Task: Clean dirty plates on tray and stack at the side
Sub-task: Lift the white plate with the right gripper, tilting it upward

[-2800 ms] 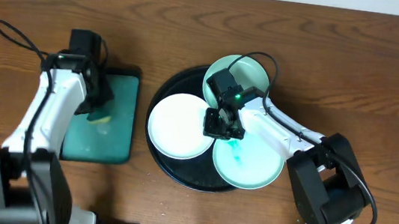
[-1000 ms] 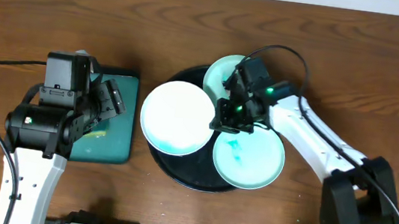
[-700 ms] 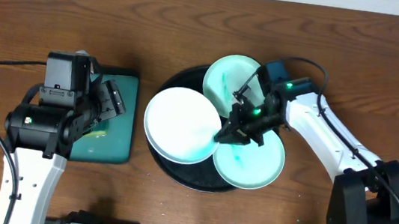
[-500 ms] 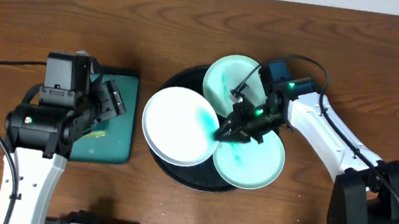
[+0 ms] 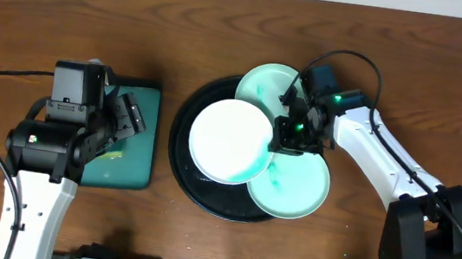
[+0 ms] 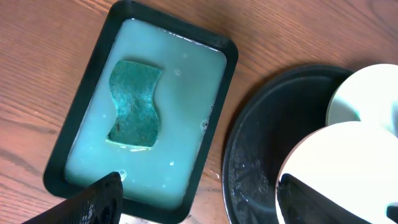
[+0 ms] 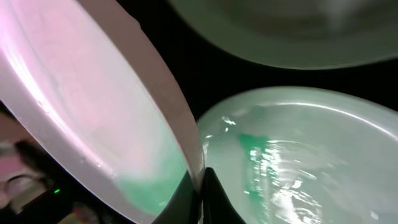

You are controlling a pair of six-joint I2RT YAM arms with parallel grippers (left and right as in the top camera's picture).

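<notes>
white plate [image 5: 228, 140], teal-smeared and tilted, rim clamped in right jaws; left jaws apart.

- white plate [image 5: 228, 138]: white, with a teal-green smear along its lower edge
- near mint plate [image 5: 298, 189]: pale mint green, with a teal streak
- far mint plate [image 5: 262, 83]: pale mint green
- round tray [image 5: 177, 154]: glossy black
- rectangular tray [image 6: 221, 106]: black rim, milky pale green liquid inside
- sponge [image 6: 134, 102]: mottled teal-green
- table [image 5: 225, 24]: brown wood grain
</notes>
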